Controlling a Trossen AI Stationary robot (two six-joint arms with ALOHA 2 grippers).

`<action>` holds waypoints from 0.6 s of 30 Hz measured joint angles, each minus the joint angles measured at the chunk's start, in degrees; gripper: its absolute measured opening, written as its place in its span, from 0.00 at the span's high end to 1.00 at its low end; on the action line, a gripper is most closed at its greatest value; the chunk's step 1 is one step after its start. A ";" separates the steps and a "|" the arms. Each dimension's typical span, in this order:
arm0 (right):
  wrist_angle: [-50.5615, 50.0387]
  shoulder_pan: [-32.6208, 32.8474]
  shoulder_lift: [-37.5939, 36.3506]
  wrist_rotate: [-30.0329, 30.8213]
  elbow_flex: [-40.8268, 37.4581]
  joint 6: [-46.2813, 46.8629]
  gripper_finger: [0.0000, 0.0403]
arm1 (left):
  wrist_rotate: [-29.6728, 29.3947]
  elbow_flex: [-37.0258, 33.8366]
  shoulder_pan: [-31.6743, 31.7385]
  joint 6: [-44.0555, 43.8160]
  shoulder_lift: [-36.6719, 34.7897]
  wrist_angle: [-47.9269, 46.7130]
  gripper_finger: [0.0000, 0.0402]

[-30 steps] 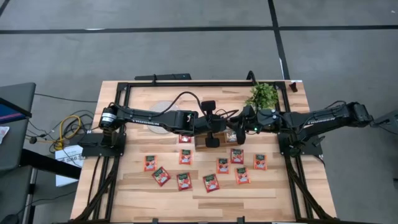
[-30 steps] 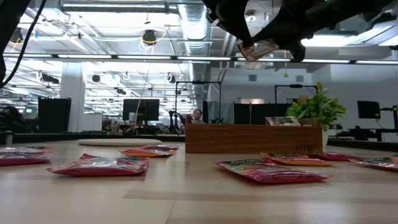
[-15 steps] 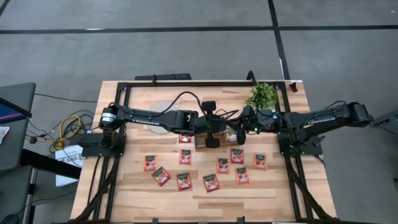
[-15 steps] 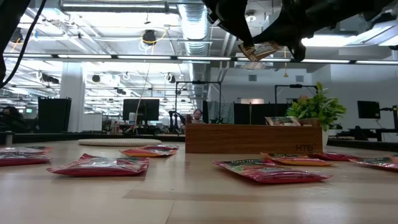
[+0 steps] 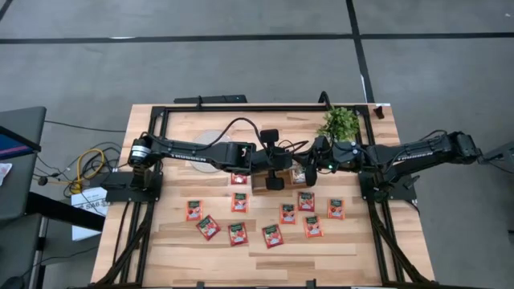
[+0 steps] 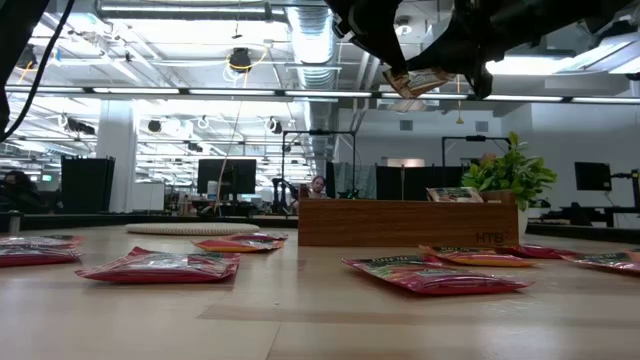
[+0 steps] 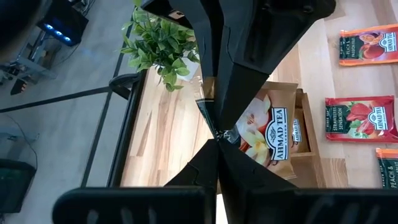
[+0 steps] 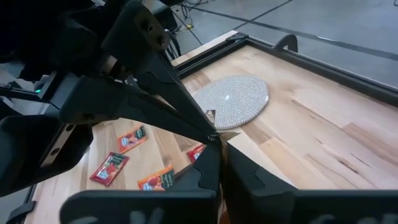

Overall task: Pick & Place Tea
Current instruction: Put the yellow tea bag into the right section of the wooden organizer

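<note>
A pale beige tea sachet (image 7: 268,132) hangs in the air above the brown wooden tray (image 6: 405,222), between my two grippers. My left gripper (image 7: 217,142) reaches in from the table's left and is shut on it. From the right comes my right gripper (image 8: 214,142), shut on the same sachet. In the low view the sachet (image 6: 415,81) is well above the tray. Several red tea sachets (image 5: 241,201) lie flat on the table nearer the front edge. Another sachet (image 6: 455,194) stands in the tray. My left gripper pinches the beige sachet's edge (image 7: 225,135) between its two fingers, coming from the table's left and slanting down. The sachet is lifted clear of the tray and spreads away from the fingertips. My right gripper pinches the same edge (image 7: 219,127) from the opposite side, its fingertips meeting the left gripper's almost tip to tip. It comes nearly level from the table's right.
A round white woven disc (image 8: 231,101) lies at the far left of the table, partly under my left arm. A small green plant (image 5: 339,123) stands at the far right. The black frame rail (image 5: 241,107) runs along the table's edges.
</note>
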 joint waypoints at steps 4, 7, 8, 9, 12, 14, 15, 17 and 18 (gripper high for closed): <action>-0.02 0.00 0.00 0.17 0.00 0.46 1.00 | 0.00 0.00 0.00 -0.06 0.00 -0.04 1.00; -0.39 0.07 0.00 0.62 -0.01 0.88 1.00 | -0.15 0.02 -0.01 -0.09 0.00 -0.42 0.97; -0.50 0.10 0.00 0.78 -0.02 1.11 1.00 | -0.24 0.02 -0.02 -0.05 0.00 -0.52 0.95; -0.50 0.09 0.00 0.91 -0.02 1.34 1.00 | -0.35 0.02 -0.04 0.00 0.00 -0.50 0.93; -0.42 0.31 0.00 1.65 -0.02 1.38 1.00 | -0.89 0.02 -0.07 0.07 0.00 -0.58 0.85; -0.43 0.46 0.00 2.30 -0.02 1.35 1.00 | -1.26 0.02 -0.07 0.07 0.00 -1.33 0.79; -0.61 0.45 0.00 2.97 -0.02 1.37 1.00 | -1.79 0.02 -0.07 0.23 0.00 -1.84 0.76; -1.76 0.46 0.00 3.31 -0.02 1.37 1.00 | -3.79 0.03 -0.07 0.93 0.00 -3.61 0.70; -2.52 0.46 0.00 3.49 -0.02 1.40 1.00 | -5.24 0.04 -0.07 1.48 0.00 -5.25 0.68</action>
